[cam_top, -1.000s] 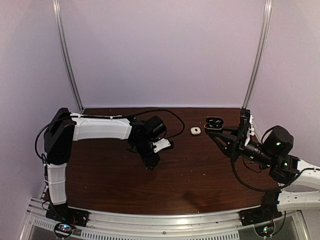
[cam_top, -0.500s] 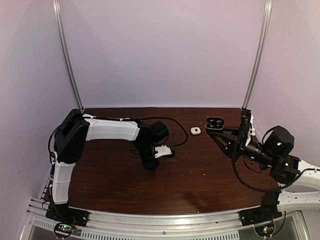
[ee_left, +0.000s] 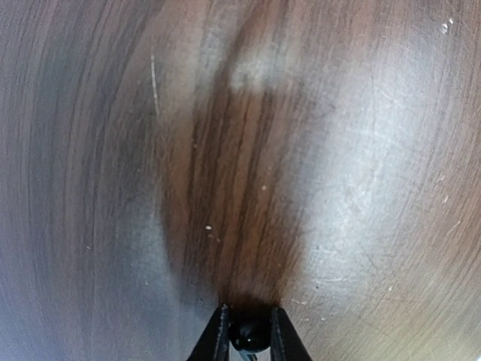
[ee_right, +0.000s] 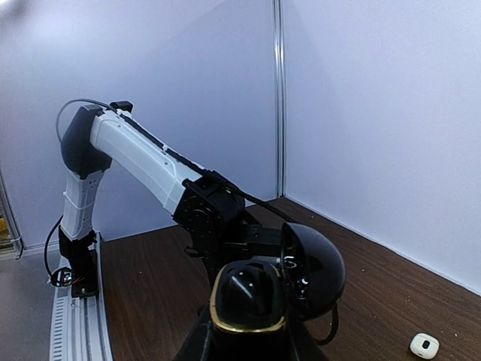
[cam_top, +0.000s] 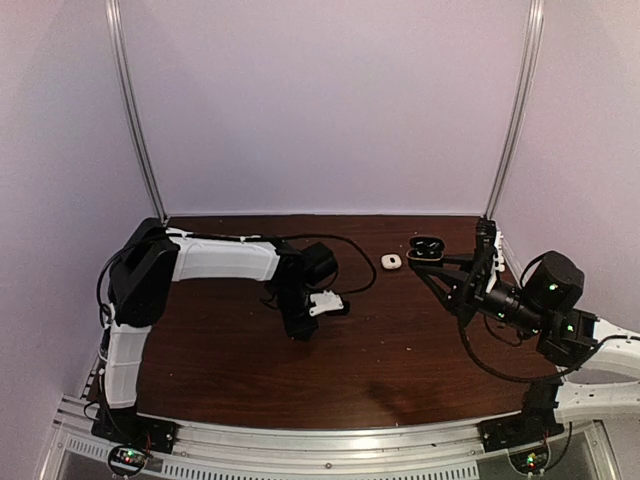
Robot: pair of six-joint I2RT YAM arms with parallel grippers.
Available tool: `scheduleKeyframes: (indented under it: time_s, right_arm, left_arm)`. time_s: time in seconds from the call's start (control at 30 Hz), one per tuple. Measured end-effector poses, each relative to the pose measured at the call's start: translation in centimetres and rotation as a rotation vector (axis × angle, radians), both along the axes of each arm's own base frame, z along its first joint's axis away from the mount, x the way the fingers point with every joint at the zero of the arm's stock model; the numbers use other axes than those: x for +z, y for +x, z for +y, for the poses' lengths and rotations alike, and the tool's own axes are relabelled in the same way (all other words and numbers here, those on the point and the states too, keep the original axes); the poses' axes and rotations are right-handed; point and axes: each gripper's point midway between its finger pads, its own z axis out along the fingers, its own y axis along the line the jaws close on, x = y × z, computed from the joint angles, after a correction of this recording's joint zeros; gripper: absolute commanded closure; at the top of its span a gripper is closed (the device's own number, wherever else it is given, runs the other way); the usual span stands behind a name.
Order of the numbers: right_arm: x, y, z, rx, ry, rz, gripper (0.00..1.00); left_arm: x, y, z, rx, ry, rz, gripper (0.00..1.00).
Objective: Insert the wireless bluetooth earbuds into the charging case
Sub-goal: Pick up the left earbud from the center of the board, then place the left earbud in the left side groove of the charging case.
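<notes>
My left claw (ee_left: 247,322) is pinched narrow on a black earbud (ee_left: 249,337), well to the left of the open black charging case (ee_right: 248,301) clamped in my right claw (cam_top: 436,262), so the pickup looks done and next I must carry the bud across and seat it in its socket.

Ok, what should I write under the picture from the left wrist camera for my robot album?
Left gripper pinching a tiny black earbud over the dark wooden table.

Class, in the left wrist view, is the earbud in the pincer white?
No, the earbud pinched in the left pincer is glossy black.
</notes>
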Motion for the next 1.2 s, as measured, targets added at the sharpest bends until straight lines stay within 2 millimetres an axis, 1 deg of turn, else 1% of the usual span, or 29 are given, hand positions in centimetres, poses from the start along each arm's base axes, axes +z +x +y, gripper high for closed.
scheduleKeyframes:
  time_s: [0.07, 0.17, 0.23, 0.3, 0.4, 0.43, 0.5, 0.6, 0.63, 0.67, 0.73, 0.83, 0.97, 1.03, 1.1, 1.2]
  right_arm:
    - [0.0, 0.0, 0.0, 0.000, 0.000, 0.000, 1.00]
    - [0.1, 0.1, 0.1, -0.004, 0.003, -0.002, 1.00]
    - [0.0, 0.4, 0.2, -0.008, 0.006, -0.003, 1.00]
    - [-0.2, 0.6, 0.6, -0.009, 0.004, -0.002, 1.00]
    - [-0.4, 1.1, 1.1, -0.008, 0.004, -0.002, 1.00]
    - [-0.5, 1.2, 1.3, -0.008, 0.006, -0.005, 1.00]
    - [-0.3, 1.4, 1.6, -0.008, 0.015, -0.018, 1.00]
    - [0.2, 1.6, 2.0, -0.001, 0.037, -0.054, 1.00]
    - [0.4, 1.6, 2.2, 0.005, 0.047, -0.068, 1.00]
    - [0.6, 1.6, 2.5, 0.012, 0.056, -0.083, 1.00]
    - [0.9, 1.5, 2.9, 0.030, 0.065, -0.118, 1.00]
    - [1.3, 1.3, 3.7, 0.062, 0.078, -0.170, 1.00]
    - [1.4, 0.8, 4.3, 0.093, 0.071, -0.241, 1.00]
    - [1.7, 0.6, 4.4, 0.101, 0.069, -0.276, 1.00]
    - [1.8, 0.5, 4.5, 0.105, 0.070, -0.301, 1.00]
    - [2.0, 0.5, 4.6, 0.106, 0.071, -0.323, 1.00]
  left_arm:
    - [0.0, 0.1, 0.0, 0.007, 0.001, -0.004, 0.93]
    - [0.4, 0.9, -0.1, 0.038, -0.024, -0.023, 0.94]
    - [1.3, 1.8, -0.2, 0.069, -0.060, -0.054, 0.95]
    - [3.4, 3.1, -0.1, 0.115, -0.116, -0.113, 0.96]
    - [8.2, 5.0, 0.1, 0.180, -0.237, -0.233, 0.95]
    - [10.4, 5.5, 0.1, 0.199, -0.296, -0.282, 0.95]
    - [15.3, 6.0, 0.3, 0.224, -0.422, -0.373, 0.95]
    - [22.6, 6.1, 0.0, 0.232, -0.605, -0.493, 0.94]
    - [24.3, 6.1, -0.1, 0.232, -0.651, -0.524, 0.94]
    - [26.3, 5.8, -0.2, 0.229, -0.709, -0.559, 0.93]
    - [29.6, 4.9, -0.1, 0.220, -0.810, -0.618, 0.92]
    - [32.5, 3.1, -0.4, 0.187, -0.907, -0.659, 0.92]
    - [35.8, -0.3, -2.4, 0.107, -1.033, -0.686, 0.92]
    - [37.0, -2.1, -3.0, 0.066, -1.099, -0.695, 0.91]
    - [38.0, -4.4, -3.5, 0.006, -1.176, -0.692, 0.91]
    - [39.3, -6.7, -3.9, -0.061, -1.262, -0.695, 0.91]
